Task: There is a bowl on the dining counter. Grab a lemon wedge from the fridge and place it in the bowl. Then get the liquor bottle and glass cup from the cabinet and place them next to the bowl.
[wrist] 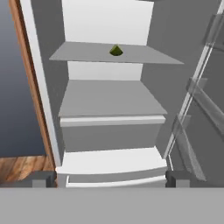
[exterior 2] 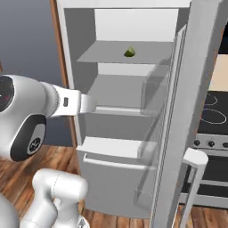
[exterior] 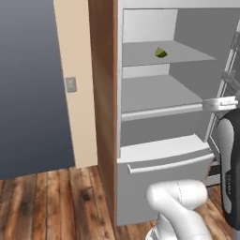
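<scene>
The fridge (exterior 2: 133, 111) stands open and the first step of the task is in hand: fetching the lemon wedge (exterior: 161, 52); nothing is held yet. The wedge, small and yellow-green, sits alone on the upper shelf (wrist: 87, 53) toward the front, roughly centred, apart from both side walls. The gripper (wrist: 111, 178) faces the open compartment from outside it, its two dark fingertips (wrist: 42, 179) standing wide apart and empty, at about the level of the middle shelf, so below the wedge.

As I judge it, the next move calls for raising the hand to the upper shelf's height, then reaching straight in over the shelf's front edge until the tips straddle the wedge, and only then closing.

Room to move: the upper compartment is bare save the wedge, with free space on either side of it; the middle shelf (wrist: 109, 98) beneath is likewise bare. The limits are the shelf lip below, the fridge ceiling above, the wooden panel (exterior: 104, 93) on the left and the swung-open door (exterior 2: 182, 133) with its clear bins on the right; the door's edge is the likelier thing for the forearm to clip.
</scene>
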### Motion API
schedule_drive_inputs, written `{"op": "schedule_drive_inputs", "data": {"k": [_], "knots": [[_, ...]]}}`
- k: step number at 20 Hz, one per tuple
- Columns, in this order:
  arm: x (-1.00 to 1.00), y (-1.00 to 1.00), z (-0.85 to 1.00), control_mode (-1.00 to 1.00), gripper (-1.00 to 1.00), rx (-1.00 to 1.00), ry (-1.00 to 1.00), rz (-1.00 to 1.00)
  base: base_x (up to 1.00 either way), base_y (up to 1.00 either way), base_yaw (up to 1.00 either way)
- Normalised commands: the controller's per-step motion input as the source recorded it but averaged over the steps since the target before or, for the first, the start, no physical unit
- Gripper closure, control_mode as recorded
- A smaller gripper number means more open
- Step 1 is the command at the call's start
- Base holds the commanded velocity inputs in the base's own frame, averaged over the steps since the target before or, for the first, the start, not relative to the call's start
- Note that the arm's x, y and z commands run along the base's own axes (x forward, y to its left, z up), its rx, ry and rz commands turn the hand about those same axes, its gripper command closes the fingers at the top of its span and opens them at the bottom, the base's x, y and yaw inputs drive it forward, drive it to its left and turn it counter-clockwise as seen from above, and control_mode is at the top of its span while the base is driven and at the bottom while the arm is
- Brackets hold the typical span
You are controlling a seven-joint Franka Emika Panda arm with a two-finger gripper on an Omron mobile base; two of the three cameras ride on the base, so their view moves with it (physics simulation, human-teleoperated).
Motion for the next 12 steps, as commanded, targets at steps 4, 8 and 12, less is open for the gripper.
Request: {"op": "schedule_drive_inputs", "data": {"k": [4,8,12], "knots": [[0.0,0.0,0.0,1.0,-1.0,0.0,0.0,0.0,0.22,-0.75,0.0],[0.0,0.0,0.0,1.0,-1.0,0.0,0.0,0.0,0.49,-0.02,0.0],[0.0,0.0,0.0,1.0,-1.0,0.0,0.0,0.0,0.52,0.32,0.0]]}}
